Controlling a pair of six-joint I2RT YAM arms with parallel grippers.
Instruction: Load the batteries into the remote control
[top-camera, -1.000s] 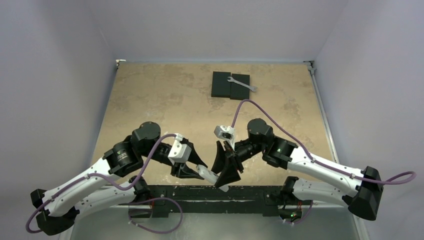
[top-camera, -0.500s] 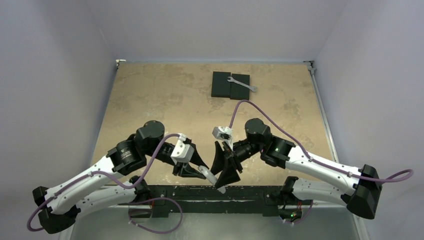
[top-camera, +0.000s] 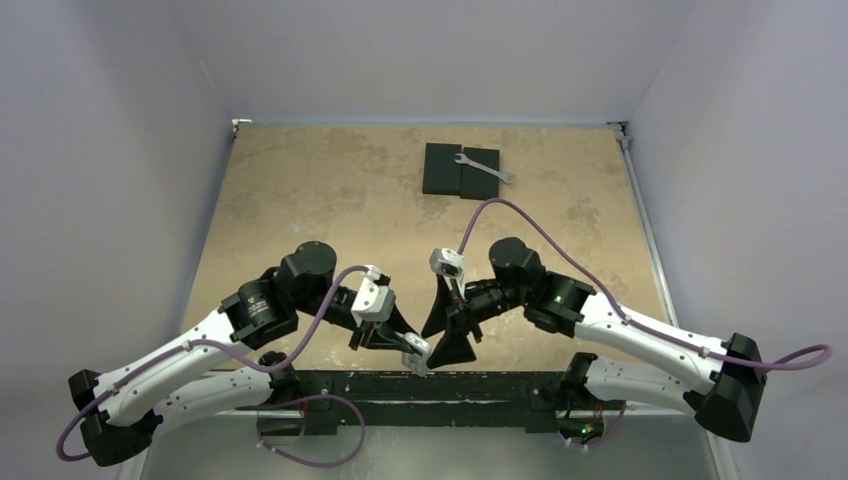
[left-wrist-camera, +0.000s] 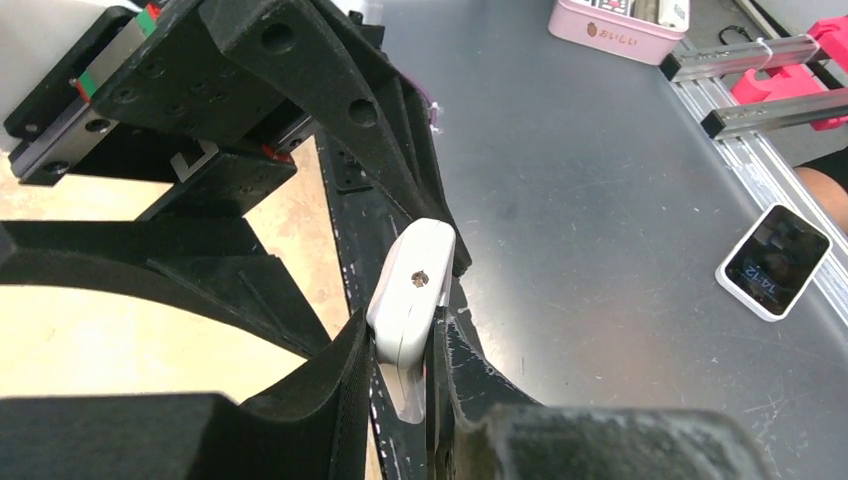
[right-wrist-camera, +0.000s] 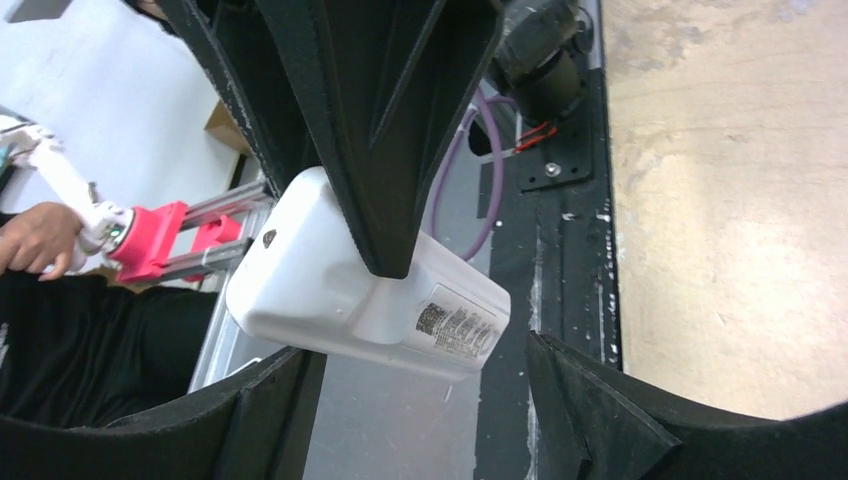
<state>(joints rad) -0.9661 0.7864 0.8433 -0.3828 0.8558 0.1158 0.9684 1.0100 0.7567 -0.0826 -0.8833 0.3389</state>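
The white remote control (left-wrist-camera: 410, 300) is pinched edge-on between my left gripper's (left-wrist-camera: 400, 375) black fingers, out over the table's near edge. In the top view the remote control (top-camera: 416, 354) pokes out of the left gripper (top-camera: 400, 343) toward the right gripper (top-camera: 452, 335). In the right wrist view the remote control (right-wrist-camera: 350, 290) shows its plain back with a printed label. My right gripper (right-wrist-camera: 420, 410) stands open just below it, both fingers apart from it. The batteries are out of view.
Two black flat blocks (top-camera: 460, 170) with a silver wrench (top-camera: 485, 168) lie at the back of the tan table (top-camera: 300, 200). A black base rail (top-camera: 400, 385) runs along the near edge. Beyond it is a grey metal surface (left-wrist-camera: 600, 200) with a pink box (left-wrist-camera: 620, 25).
My right gripper has opened and let go of the remote. The left gripper has closed tighter on it and drawn it slightly left.
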